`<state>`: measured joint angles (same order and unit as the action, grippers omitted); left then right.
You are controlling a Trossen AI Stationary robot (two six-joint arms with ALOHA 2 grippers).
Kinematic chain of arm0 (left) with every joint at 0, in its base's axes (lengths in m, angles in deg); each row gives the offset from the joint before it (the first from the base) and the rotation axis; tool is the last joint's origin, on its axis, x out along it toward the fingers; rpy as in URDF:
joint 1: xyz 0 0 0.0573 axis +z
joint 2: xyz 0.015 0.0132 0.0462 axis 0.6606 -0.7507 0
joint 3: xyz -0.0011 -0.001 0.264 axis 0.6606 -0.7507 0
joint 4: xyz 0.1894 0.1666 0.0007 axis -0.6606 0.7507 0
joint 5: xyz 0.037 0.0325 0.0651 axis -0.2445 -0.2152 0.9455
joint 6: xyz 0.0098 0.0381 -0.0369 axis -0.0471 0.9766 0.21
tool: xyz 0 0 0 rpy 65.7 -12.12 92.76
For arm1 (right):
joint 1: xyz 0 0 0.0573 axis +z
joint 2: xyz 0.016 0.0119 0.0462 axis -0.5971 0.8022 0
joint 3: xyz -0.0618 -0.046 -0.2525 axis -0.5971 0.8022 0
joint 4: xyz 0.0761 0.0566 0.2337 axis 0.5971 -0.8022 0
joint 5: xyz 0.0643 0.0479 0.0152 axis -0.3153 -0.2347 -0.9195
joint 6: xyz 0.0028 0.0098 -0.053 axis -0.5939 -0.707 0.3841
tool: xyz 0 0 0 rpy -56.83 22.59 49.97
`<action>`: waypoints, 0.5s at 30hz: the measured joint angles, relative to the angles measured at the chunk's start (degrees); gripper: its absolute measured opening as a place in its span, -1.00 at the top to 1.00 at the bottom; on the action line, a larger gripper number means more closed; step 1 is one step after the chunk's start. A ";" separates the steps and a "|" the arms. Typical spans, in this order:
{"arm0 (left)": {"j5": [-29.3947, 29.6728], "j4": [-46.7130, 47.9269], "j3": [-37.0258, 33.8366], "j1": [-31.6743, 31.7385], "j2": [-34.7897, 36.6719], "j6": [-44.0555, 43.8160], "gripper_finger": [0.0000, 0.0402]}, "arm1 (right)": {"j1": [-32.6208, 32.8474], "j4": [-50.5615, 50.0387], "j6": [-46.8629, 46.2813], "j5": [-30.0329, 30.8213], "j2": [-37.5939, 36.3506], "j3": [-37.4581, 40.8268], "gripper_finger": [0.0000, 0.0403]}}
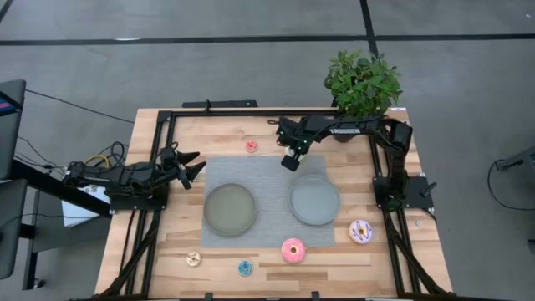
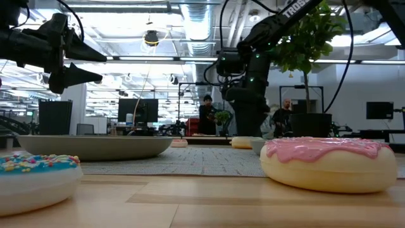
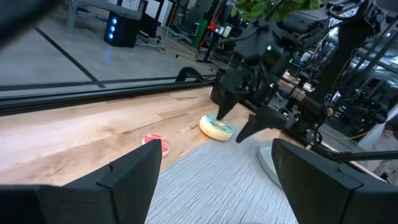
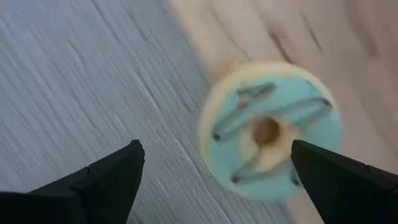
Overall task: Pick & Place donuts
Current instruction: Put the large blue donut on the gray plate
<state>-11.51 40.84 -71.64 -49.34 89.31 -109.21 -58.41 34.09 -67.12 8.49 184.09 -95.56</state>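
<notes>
The green-white striped donut lies flat on the wood at the grey mat's far edge. My right gripper hovers open just above it, pointing down, and hides it in the high view. My left gripper is open above the mat's left edge. The tiny red donut lies on the wood near the far edge. The white-purple donut, the pink donut, the tiny blue donut and the tiny cream donut lie near the near edge. The tiny green donut is out of view.
Two round grey-green plates sit side by side on the grey mat. A potted plant stands at the far right corner. A black frame runs along the table's edges. People stand in the room behind.
</notes>
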 joint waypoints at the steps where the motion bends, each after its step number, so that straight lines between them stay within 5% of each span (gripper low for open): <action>1: -0.03 -0.02 0.00 -0.01 0.00 -0.02 -0.48 | 0.34 -0.29 -0.02 -0.18 0.46 0.00 -0.95; 15: -0.39 -0.04 0.00 0.00 -0.02 0.03 -0.48 | 1.62 0.15 -1.02 -0.26 1.60 0.02 -0.95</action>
<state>-11.91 40.80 -71.64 -49.34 89.29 -109.18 -56.80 34.23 -68.14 8.23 185.70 -95.54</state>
